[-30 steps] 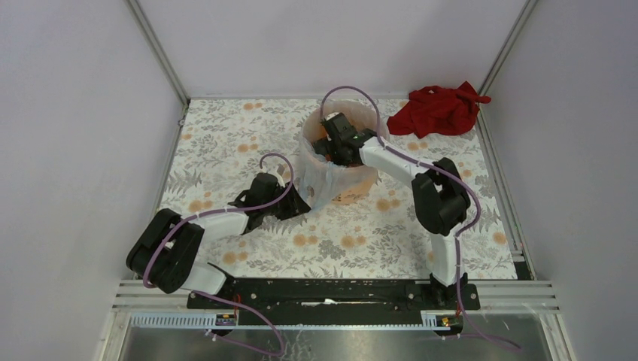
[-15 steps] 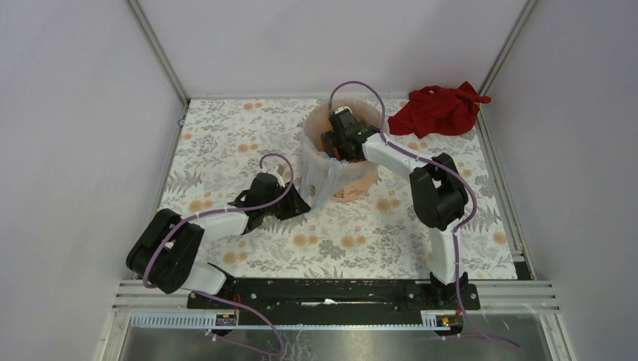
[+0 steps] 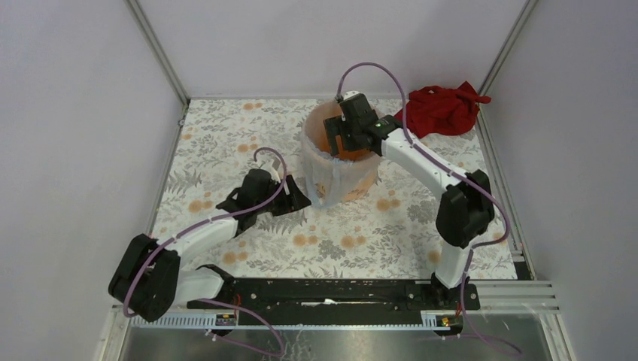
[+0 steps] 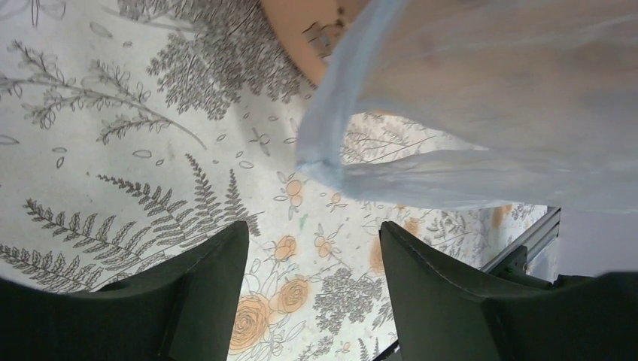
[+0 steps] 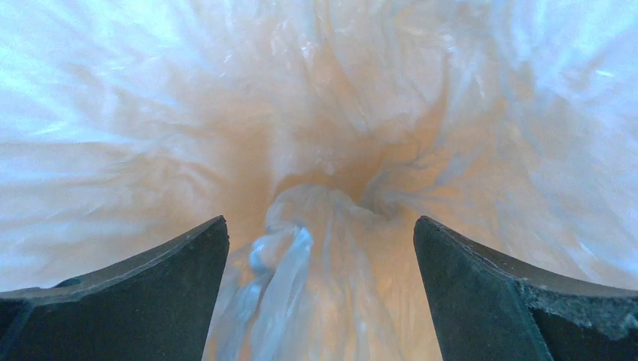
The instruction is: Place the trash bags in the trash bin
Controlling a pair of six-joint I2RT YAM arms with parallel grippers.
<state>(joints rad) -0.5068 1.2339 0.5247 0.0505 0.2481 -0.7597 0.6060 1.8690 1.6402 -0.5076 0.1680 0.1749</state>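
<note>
Top view: the round orange plastic bucket (image 3: 360,183) stands mid-surface on the floral-printed surface (image 3: 226,143). The thin pale blue translucent plastic film bag (image 3: 325,184) sits inside it. Part of the film is draped over the rim and down the near-left outer wall.

Changes over the last second:
- The right gripper (image 3: 335,143) has come up from deep inside the bucket. It now hangs over the mouth, toward the rear rim.
- The left gripper (image 3: 296,201) has spread its jaws wider, and it has risen a little further above the surface.

Right wrist view: the right gripper (image 5: 320,219) has its jaws wide with nothing between them. Film (image 5: 301,150) lines the bucket walls, and a twisted bunch of it lies at the bottom.

Left wrist view: the left gripper (image 4: 312,233) has its jaws apart and empty. The bag's corner (image 4: 325,159) hangs free just above them, beside the bucket wall (image 4: 301,22).

A dark red cloth (image 3: 444,109) lies at the rear right, close beside the bucket.

Judgement: neither gripper grips the bag, so this reads as a release. The bulk of the bag is pushed in, but the overhanging flap leaves the task not quite finished. It may need tucking. The thin film could cling to a gripper or slide back out.
</note>
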